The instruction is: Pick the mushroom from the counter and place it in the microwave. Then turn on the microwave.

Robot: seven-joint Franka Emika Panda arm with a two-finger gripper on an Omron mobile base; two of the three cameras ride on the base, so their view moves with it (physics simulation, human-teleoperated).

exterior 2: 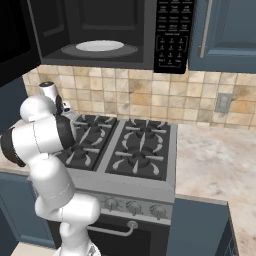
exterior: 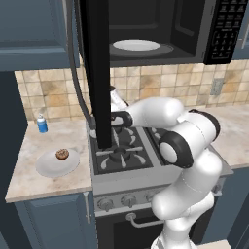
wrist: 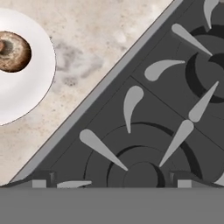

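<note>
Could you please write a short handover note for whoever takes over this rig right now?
Gripper: open, empty, above the stove near its left edge.
Mushroom: on the white plate on the counter, left of the stove, untouched.
Microwave: door swung open, a white plate on the turntable.
Done: door open.
Left: grasp the mushroom, put it inside, shut the door, switch on at the keypad.
</note>
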